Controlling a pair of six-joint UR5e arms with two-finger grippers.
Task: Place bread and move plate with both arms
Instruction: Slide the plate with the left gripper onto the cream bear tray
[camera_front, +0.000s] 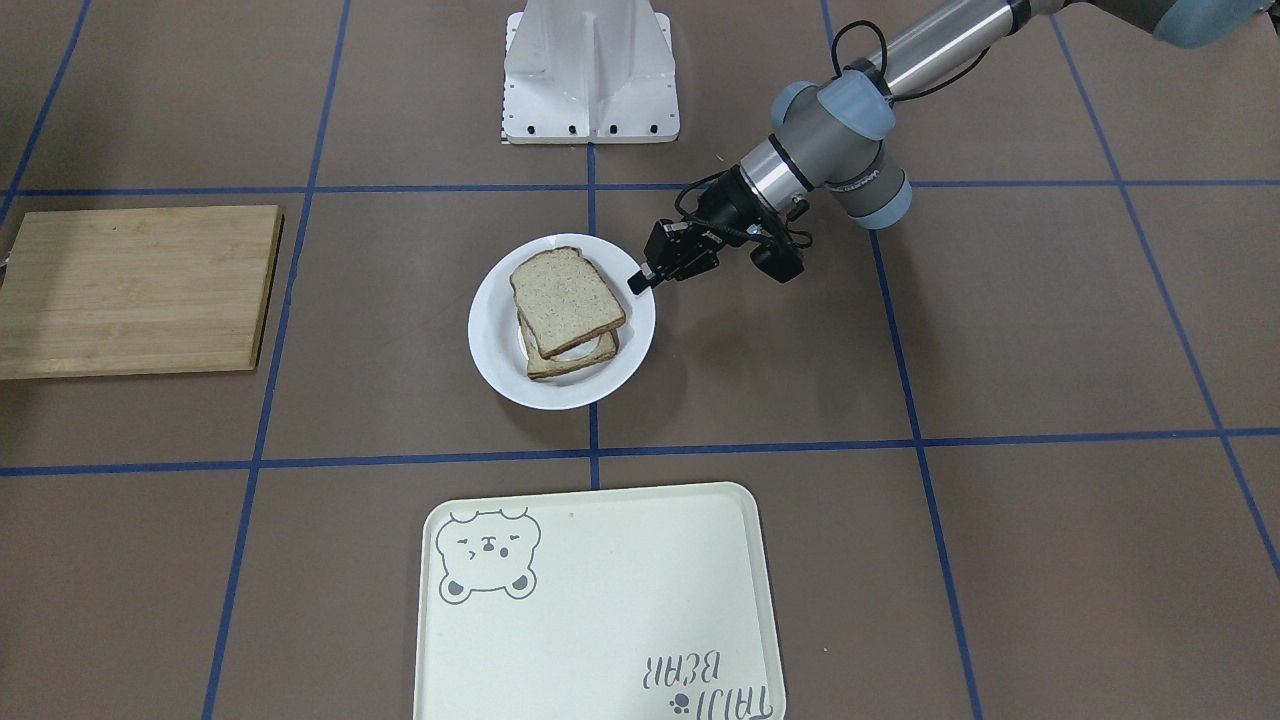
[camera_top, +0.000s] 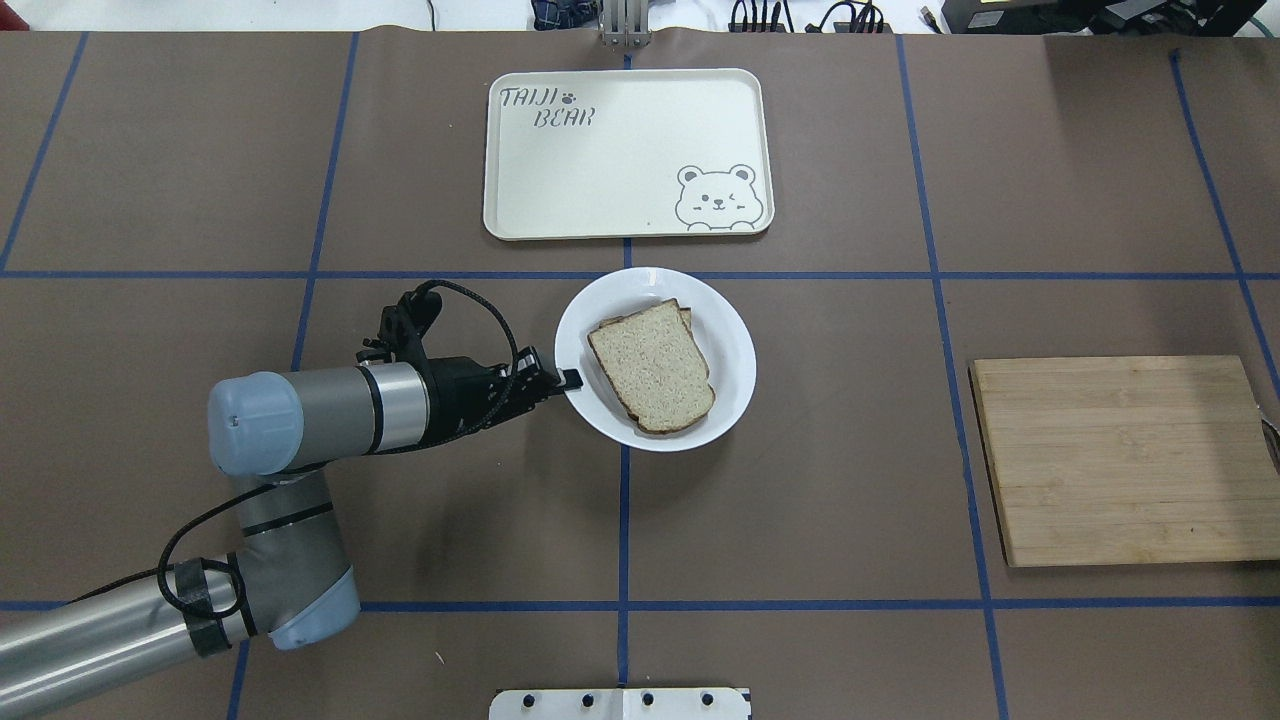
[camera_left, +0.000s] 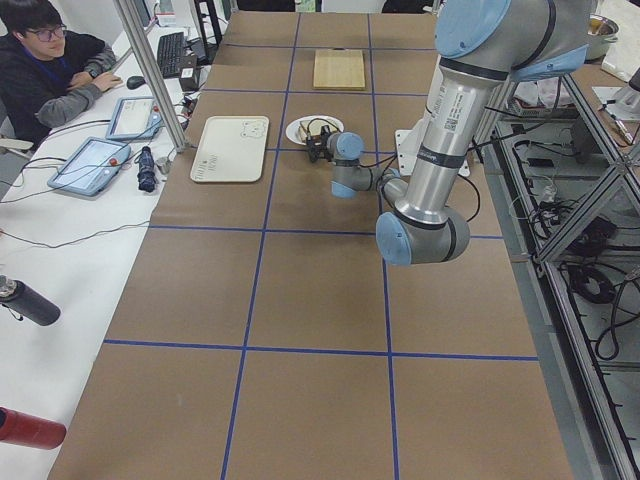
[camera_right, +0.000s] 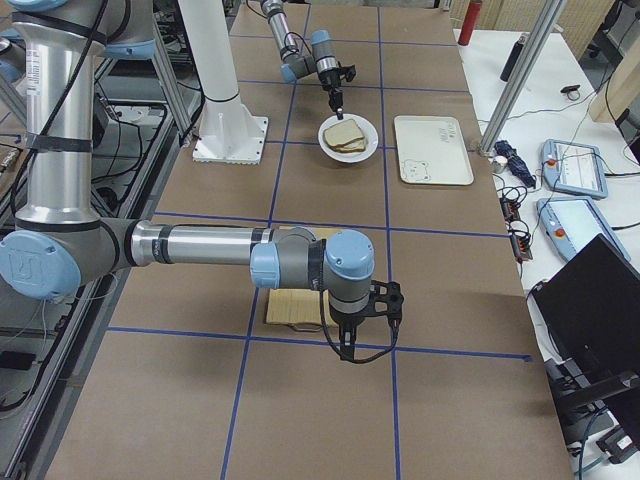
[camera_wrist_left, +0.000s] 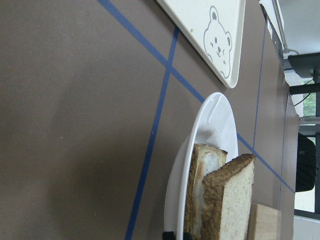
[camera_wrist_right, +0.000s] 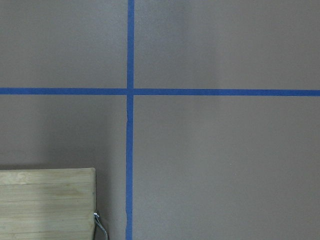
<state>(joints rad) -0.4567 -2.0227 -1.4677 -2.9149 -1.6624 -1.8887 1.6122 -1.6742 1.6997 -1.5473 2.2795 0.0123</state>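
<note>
Left claw (camera_top: 570, 378) at plate (camera_top: 735, 330) rim, bread (camera_top: 650, 365) on plate.
Grip closed, right claw (camera_right: 365, 330) unclear; plate likely stiff, slippery, so pinch wide rim; bread soft, may slide.

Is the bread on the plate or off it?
On it. The bread lies flat on top of another slice, and both sit inside the rim of the white plate.

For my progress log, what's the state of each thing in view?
bread: atop a second slice, on the plate.
plate: held above table, carrying both slices.
left gripper: at plate's rim, holding plate.
right gripper: above table, state unclear.
tray: flat on table.
cutting board: flat on table.
</note>
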